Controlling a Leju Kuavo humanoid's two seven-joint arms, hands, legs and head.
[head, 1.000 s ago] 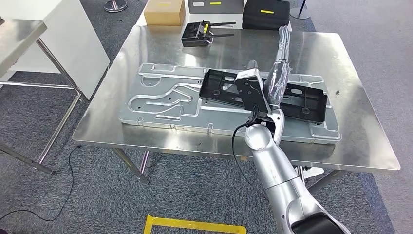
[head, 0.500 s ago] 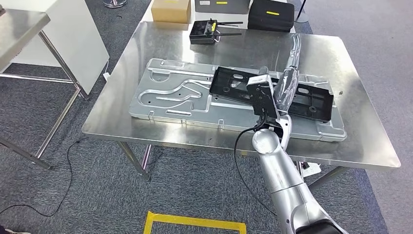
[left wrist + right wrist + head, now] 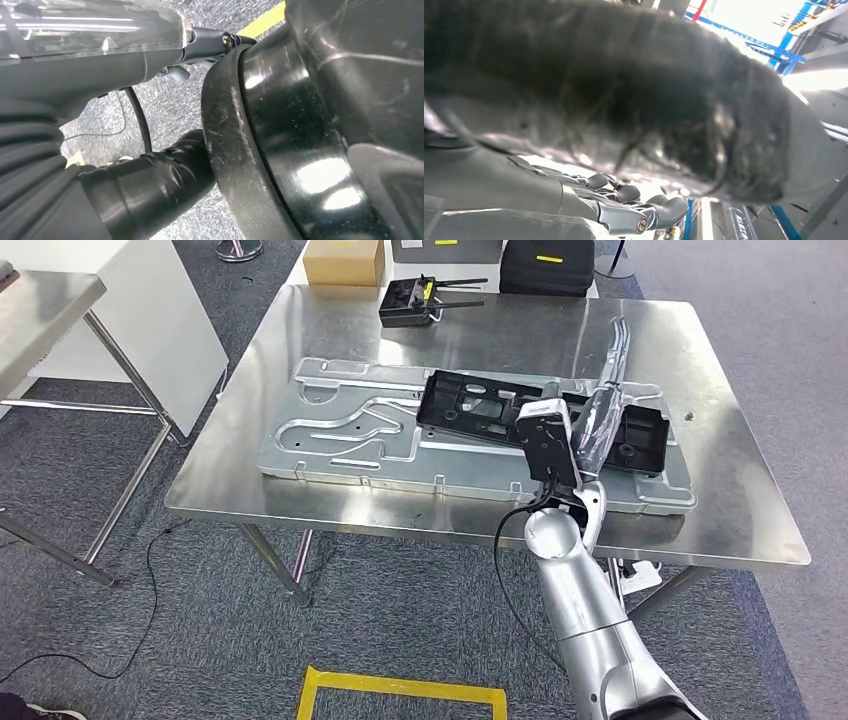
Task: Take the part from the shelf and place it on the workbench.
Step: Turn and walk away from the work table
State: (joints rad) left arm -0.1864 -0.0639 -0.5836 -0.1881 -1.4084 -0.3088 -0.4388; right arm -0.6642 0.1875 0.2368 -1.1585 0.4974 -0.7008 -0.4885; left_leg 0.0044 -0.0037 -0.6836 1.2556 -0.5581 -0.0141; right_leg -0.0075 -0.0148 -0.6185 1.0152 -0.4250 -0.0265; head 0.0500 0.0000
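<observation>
1. We are looking down on the steel desk (image 3: 330,330), which is carrying a large stamped metal panel (image 3: 350,435).
2. A black frame (image 3: 480,405) is lying across that panel.
3. Our right hand (image 3: 590,430) is open and empty over the black frame's right end and the panel.
4. Its fingers (image 3: 644,207) are spread and straight.
5. We cannot tell how our left hand's fingers (image 3: 150,180) are lying.
6. A cardboard box (image 3: 343,262) and a black case (image 3: 545,265) are sitting beyond the desk's far edge, contents unseen.
</observation>
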